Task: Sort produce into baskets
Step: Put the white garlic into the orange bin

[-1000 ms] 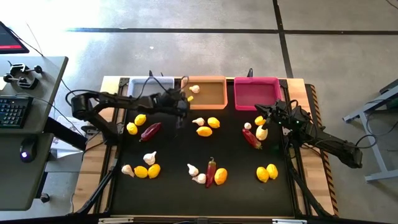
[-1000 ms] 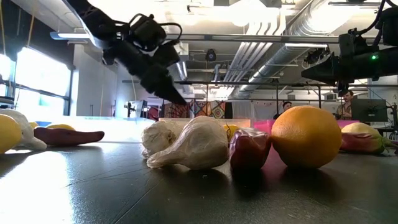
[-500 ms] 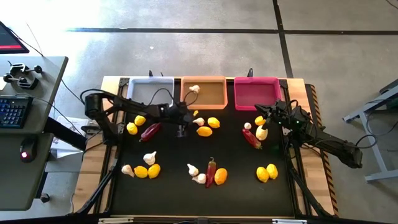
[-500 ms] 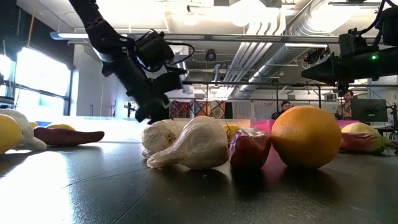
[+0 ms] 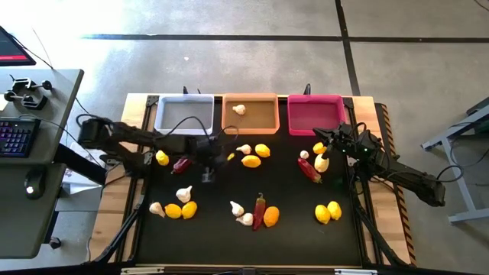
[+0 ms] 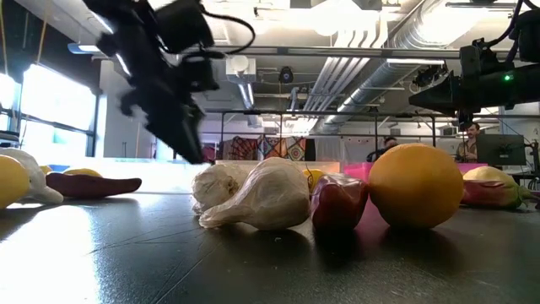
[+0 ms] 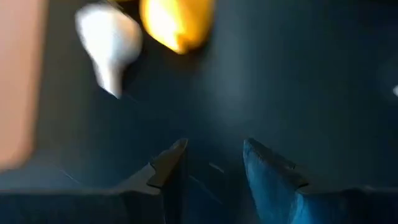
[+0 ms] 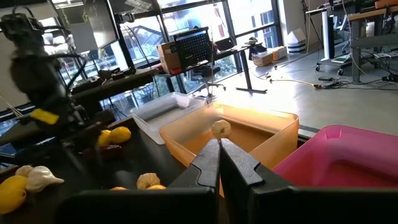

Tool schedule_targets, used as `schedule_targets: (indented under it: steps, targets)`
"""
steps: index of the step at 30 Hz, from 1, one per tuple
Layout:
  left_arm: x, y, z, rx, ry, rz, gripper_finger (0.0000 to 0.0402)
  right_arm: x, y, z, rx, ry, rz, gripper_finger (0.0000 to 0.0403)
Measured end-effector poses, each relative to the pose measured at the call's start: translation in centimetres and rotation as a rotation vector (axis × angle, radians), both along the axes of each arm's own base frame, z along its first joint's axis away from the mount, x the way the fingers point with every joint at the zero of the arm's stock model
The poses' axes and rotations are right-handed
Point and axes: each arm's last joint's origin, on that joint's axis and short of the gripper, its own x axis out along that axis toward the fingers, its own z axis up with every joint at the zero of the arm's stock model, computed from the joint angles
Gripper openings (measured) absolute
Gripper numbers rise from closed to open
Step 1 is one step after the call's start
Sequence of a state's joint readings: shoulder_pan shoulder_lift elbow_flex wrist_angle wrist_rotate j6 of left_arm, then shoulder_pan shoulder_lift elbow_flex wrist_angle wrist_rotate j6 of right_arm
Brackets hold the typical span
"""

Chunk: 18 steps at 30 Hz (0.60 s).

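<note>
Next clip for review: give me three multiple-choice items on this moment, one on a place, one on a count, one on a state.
1. The only produce already in a bin lies in:
A white plastic bin
B orange plastic bin
C magenta plastic bin

2. Bins along the table's far edge:
A two
B three
C four

3. The left claw's fingers are:
A parted, holding nothing
B shut on a lemon
C shut on a chili

Answers:
1 B: white knobbly garlic bulb lies in orange plastic bin.
2 B: three stand side by side.
3 A: left claw shows a bare gap.
</note>
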State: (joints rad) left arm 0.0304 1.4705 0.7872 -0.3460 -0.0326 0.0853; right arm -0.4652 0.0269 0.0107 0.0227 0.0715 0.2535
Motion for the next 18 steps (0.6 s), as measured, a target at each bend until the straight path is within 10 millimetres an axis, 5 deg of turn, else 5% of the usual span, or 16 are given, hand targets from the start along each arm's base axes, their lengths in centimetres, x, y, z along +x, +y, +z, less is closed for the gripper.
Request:
schedule_targets:
  steps: [10, 18]
  targets:
    - [-3.3, -4.4, 2.8, -0.343, 0.385, 0.275, 0.015, 0.0, 0.0, 0.0, 0.0, 0.0, 0.0, 0.0]
    - [-3.8, -5.3, 3.6, -0.495, 0.601, 0.581, 0.0228, 0.0, 0.0, 0.0, 0.0, 0.0, 0.0, 0.0]
